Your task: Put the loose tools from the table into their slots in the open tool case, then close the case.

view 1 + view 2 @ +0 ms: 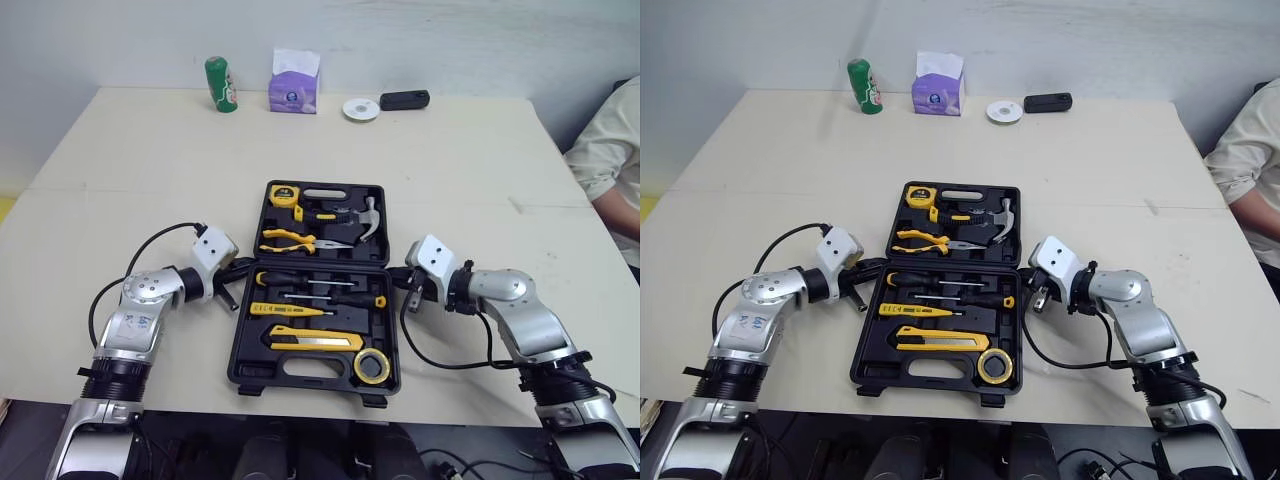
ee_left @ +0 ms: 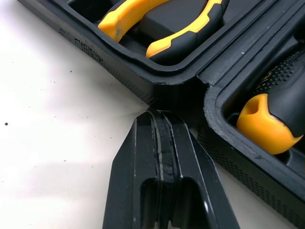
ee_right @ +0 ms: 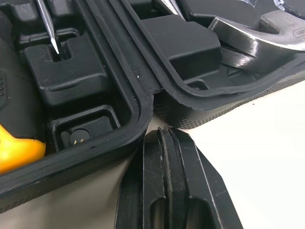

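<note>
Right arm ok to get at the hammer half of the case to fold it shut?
Probably yes. The right claw sits shut at the hinge corner of the tool case, with nothing between it and the outer wall of the half holding the hammer.

Both arms are brushed silver-grey metal. The left arm (image 1: 128, 325) has a round joint cap (image 1: 150, 290) dotted with small dark screws. The right arm (image 1: 525, 320) has a similar rounded joint. Black bands ring each arm lower down.

A white boxy left camera block (image 1: 213, 250) and a matching right camera block (image 1: 432, 258) sit at the wrists, each joined to the silver by a black collar. A black left cable (image 1: 150, 240) loops out from the left block, and a black right cable (image 1: 445, 362) sags under the right arm.

The left gripper (image 2: 159, 114) and right gripper (image 3: 164, 136) are matte black wedges. Their fingers lie flush together along a thin grey seam, with fine scuffs.
</note>
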`<state>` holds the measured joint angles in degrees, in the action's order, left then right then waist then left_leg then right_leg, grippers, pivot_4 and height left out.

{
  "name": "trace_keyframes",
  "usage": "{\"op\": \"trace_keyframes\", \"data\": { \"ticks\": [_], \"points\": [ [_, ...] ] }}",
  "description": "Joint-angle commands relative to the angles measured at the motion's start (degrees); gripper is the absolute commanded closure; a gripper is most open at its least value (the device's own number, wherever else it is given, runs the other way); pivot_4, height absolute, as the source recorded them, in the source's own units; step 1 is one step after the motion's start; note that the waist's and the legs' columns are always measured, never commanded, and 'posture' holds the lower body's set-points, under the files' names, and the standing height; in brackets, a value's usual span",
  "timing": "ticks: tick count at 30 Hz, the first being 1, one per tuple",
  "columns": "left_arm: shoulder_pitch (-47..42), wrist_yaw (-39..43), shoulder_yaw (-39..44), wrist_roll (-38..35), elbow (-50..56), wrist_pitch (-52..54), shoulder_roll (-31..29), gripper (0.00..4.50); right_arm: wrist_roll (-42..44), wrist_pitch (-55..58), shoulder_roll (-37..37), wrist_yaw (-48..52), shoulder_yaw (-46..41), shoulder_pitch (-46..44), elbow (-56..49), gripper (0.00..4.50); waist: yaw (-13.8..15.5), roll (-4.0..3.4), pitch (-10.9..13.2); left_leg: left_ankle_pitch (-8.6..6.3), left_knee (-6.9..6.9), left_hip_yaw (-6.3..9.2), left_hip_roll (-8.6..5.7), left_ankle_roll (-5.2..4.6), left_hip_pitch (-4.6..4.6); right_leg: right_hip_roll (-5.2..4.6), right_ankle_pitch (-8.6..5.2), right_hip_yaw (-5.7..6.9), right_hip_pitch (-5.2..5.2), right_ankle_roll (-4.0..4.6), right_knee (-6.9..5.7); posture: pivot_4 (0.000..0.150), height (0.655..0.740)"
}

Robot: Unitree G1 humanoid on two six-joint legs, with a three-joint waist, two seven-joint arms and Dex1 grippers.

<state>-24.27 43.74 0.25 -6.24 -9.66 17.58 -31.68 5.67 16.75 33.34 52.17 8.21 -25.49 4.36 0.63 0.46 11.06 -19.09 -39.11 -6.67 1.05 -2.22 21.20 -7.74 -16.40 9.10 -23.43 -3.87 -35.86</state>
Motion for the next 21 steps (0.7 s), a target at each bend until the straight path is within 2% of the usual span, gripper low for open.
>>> {"op": "trace_keyframes", "data": {
  "ticks": [1, 7, 12, 17, 18, 19, 20, 21],
  "points": [
    [-0.2, 0.5, -1.9, 0.1, 0.3, -0.4, 1.0, 4.46, 0.0, -0.2, -0.2, 0.2, 0.6, 0.2, -1.8, 4.50, 0.0, 0.00, 0.0, 0.00, 0.00, 0.00, 0.00, 0.00, 0.00, 0.00, 0.00, 0.00, 0.00, 0.00, 0.00, 0.150, 0.7316],
    [0.1, 0.2, -0.8, 0.2, -0.1, -0.6, -0.1, 4.46, -1.0, -1.4, 1.8, 0.2, -0.4, 0.2, -0.9, 4.50, 0.1, 0.00, 0.0, 0.00, 0.00, 0.00, 0.00, 0.00, 0.00, 0.00, 0.00, 0.00, 0.00, 0.00, 0.00, 0.150, 0.7316],
    [3.6, 1.4, 3.6, -1.5, 2.9, 1.5, -5.4, 4.46, -0.3, -1.1, 7.9, 1.2, -3.9, 3.6, -3.1, 4.50, -0.2, 0.00, 0.0, -0.04, 0.04, 0.00, 0.01, -0.01, 0.04, 0.02, 0.00, 0.00, -0.04, 0.00, 0.07, 0.150, 0.7316],
    [5.1, 2.2, 11.3, -9.3, 8.8, 11.5, -9.6, 4.46, 6.1, 7.2, 11.4, 2.1, -9.8, 6.0, -10.2, 4.50, -1.0, -0.06, 0.1, -0.03, 0.10, -0.01, 0.06, 0.01, 0.05, 0.04, 0.00, 0.01, -0.04, 0.00, 0.22, 0.150, 0.7316],
    [4.4, 2.0, 12.7, -11.9, 10.7, 15.6, -9.6, 3.83, 7.5, 9.8, 11.5, 2.0, -10.7, 5.8, -11.6, 4.50, -0.9, -0.07, 0.1, -0.03, 0.09, -0.01, 0.07, 0.01, 0.05, 0.04, 0.00, -0.01, -0.06, 0.00, 0.24, 0.150, 0.7316],
    [3.2, 1.4, 14.1, -14.6, 12.6, 20.2, -9.5, 3.61, 8.6, 12.4, 11.5, 1.5, -11.3, 5.1, -12.8, 4.50, -0.9, -0.06, 0.1, -0.02, 0.09, -0.01, 0.07, 0.03, 0.04, 0.04, 0.00, -0.02, -0.08, 0.00, 0.25, 0.150, 0.7316],
    [1.9, 0.8, 14.9, -16.7, 14.2, 24.3, -9.5, 3.42, 9.3, 15.1, 11.5, 0.8, -11.7, 4.2, -13.6, 3.86, -0.7, -0.05, 0.1, -0.03, 0.09, 0.00, 0.08, 0.04, 0.04, 0.04, 0.00, -0.02, -0.09, 0.00, 0.23, 0.150, 0.7316],
    [0.5, 0.0, 15.0, -17.9, 15.4, 27.6, -9.6, 2.78, 8.9, 17.2, 11.6, -0.4, -11.5, 2.9, -13.8, 3.56, -0.7, -0.05, 0.1, -0.03, 0.09, 0.03, 0.08, 0.06, 0.04, 0.04, 0.00, -0.02, -0.08, 0.01, 0.23, 0.150, 0.7316]
  ]
}}
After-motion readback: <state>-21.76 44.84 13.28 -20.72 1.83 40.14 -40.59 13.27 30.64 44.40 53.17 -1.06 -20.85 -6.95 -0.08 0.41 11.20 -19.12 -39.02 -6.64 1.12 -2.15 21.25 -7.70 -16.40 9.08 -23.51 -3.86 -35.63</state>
